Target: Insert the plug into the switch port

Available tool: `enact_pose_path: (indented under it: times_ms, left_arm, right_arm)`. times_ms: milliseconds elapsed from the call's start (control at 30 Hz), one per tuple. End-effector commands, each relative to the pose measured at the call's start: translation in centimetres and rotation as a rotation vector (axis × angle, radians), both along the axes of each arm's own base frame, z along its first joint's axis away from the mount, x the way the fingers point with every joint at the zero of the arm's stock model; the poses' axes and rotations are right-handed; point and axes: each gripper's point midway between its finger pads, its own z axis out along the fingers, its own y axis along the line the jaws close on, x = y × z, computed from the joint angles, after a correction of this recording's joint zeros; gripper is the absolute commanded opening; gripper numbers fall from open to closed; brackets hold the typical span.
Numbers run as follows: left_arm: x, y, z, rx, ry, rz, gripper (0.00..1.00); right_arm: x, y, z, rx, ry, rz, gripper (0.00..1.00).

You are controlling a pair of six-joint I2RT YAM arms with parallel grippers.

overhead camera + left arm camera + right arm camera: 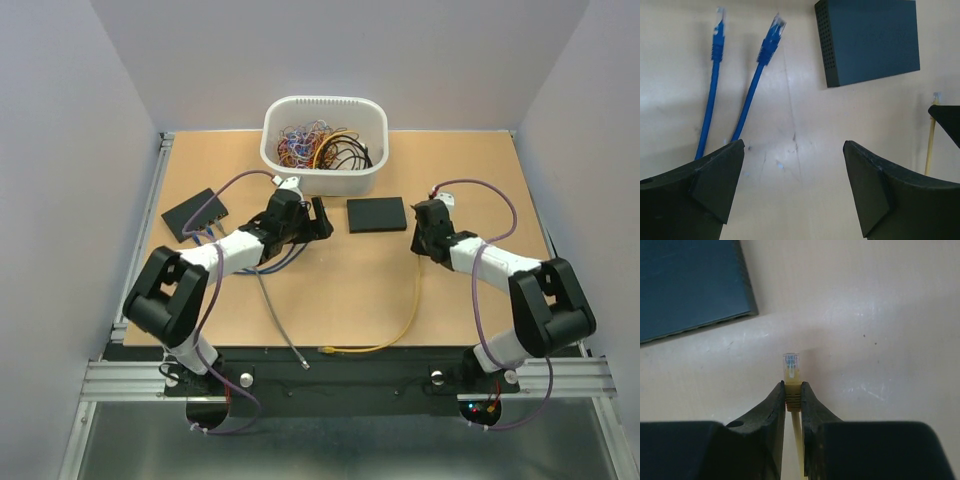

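The plug [791,364], a clear connector on a yellow boot, sticks out just past my right gripper [792,385], which is shut on the boot. The yellow cable [412,318] trails from it back toward the near table edge. The flat black switch [377,214] lies mid-table, left of my right gripper [424,232]. In the right wrist view the switch [690,285] lies ahead and to the left of the plug, apart from it. Its near edge is a thin dark strip and I cannot make out a single switch port. My left gripper [318,220] stands open just left of the switch [870,40], with nothing between its jaws [793,145].
A second black box [195,214] sits far left with blue cables [270,262] running under my left arm. Two loose blue connectors [775,30] lie ahead of my left gripper. A white tub [325,140] of tangled wires stands behind. A grey cable [278,320] lies near the front edge.
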Motion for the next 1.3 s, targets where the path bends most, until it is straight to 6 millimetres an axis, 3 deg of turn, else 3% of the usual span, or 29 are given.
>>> enact_pose_path:
  times_ms: [0,33,133,433,600,633,767,900,1067,1267]
  left_arm:
    - [3.3,-4.1,3.8,-0.112,-0.139,-0.068,0.92]
    - [3.6,-4.4,2.4,-0.092,-0.119,-0.072,0.92]
    - [4.4,-5.2,1.1,-0.085,-0.109,-0.088,0.91]
    - [6.4,-6.6,-0.9,-0.066,-0.117,-0.108,0.91]
    - [8.0,-8.1,-1.0,-0.081,-0.132,-0.127,0.90]
    - [8.0,-8.4,-1.9,-0.074,-0.119,-0.134,0.90]
    - [8.1,-9.9,-2.1,-0.071,-0.129,-0.180,0.90]
    - [7.2,-12.0,-1.8,-0.077,-0.141,-0.241,0.90]
    - [5.0,-13.8,-2.1,-0.070,-0.135,-0.290,0.90]
    - [1.3,-14.0,-2.1,-0.072,-0.118,-0.314,0.90]
  right_arm:
    - [2.3,-0.7,-0.3,-0.005,0.023,-0.020,0.01]
    - [2.7,-0.8,-0.5,-0.010,0.025,-0.025,0.01]
    - [4.2,-1.6,-1.8,-0.017,0.062,-0.046,0.00]
    - [9.2,-2.7,-3.8,-0.004,0.100,-0.065,0.01]
    - [10.9,-0.6,-5.2,0.064,0.130,0.006,0.01]
    - [11.4,0.0,-5.6,0.081,0.137,0.024,0.00]
    - [11.1,2.1,-6.4,0.157,0.171,0.106,0.01]
    - [10.2,2.9,-6.6,0.170,0.181,0.132,0.01]
    - [8.9,5.7,-6.1,0.194,0.181,0.236,0.00]
    - [6.4,8.6,-6.0,0.213,0.189,0.313,0.00]
